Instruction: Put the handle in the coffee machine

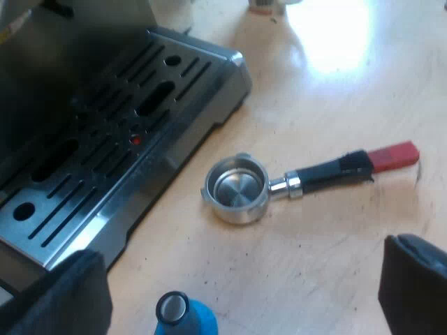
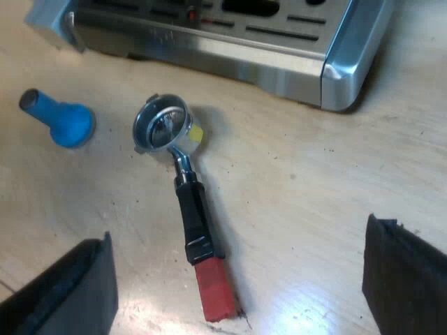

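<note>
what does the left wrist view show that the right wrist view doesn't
Left wrist view adds most of the drip tray's slotted grate from above. Right wrist view adds a yellow bit beside the basket of the holder and the blue tamper whole, standing upright. Shared: the holder loose on the table by the espresso machine, with the left gripper and right gripper open above.

Brushed metal, glossy plastic, pale wood.
The espresso machine (image 2: 230, 59) has a brushed metal casing with a satin sheen. The holder (image 1: 237, 190) has a polished, mirror-bright metal cup, and its handle (image 1: 328, 171) is glossy black plastic ending in matt red. The tamper (image 2: 66, 122) looks like smooth, matt blue plastic. The table (image 2: 300, 181) is pale, smooth wood, faintly glossy and dark-flecked.
</note>
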You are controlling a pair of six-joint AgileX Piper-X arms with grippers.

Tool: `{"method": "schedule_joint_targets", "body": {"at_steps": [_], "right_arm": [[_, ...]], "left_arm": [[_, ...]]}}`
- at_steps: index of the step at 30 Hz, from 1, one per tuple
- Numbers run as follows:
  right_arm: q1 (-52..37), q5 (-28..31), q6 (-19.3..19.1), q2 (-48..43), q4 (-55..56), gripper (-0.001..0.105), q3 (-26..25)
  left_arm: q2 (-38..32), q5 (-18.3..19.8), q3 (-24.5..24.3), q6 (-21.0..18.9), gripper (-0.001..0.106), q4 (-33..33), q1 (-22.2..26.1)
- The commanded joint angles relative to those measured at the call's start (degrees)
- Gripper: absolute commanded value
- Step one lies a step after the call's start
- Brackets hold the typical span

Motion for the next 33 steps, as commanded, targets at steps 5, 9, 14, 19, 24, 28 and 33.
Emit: {"method": "schedule_joint_targets", "body": {"at_steps": [5,9,14,19,24,28,33], "right_arm": [[3.4,1.9,-3.5,8.7,1.4,0.074,-5.1],[10.1,7.4,-2.8,13.1,1.7,0.074,-6.4],[18.7,15.4,1.9,17.7,1.4,0.067,-6.5],[24.5,21.8,7.6,23.5,1.6,0.044,-6.5],[27.7,21.9,8.9,29.3,1.6,0.018,-6.5],[29.7,22.3,9.8,33.6,1.1,0.000,-6.5],[32.0,22.3,13.0,39.7,-1.1,0.000,-6.3]], "left_arm": [[4.4,1.2,-0.4,2.9,0.079,0.2,-5.5],[7.1,-0.8,-0.4,2.8,0.079,-0.4,-11.9],[10.1,-3.0,-0.3,2.1,0.079,-3.4,-17.4],[14.1,-3.1,0.0,-3.0,0.079,-8.1,-22.1],[16.4,-8.9,1.6,-6.4,0.079,-14.1,-28.1],[17.3,-12.6,3.7,-9.4,0.079,-17.0,-30.3],[18.0,-13.2,6.1,-10.6,0.079,-18.9,-30.3]]}}
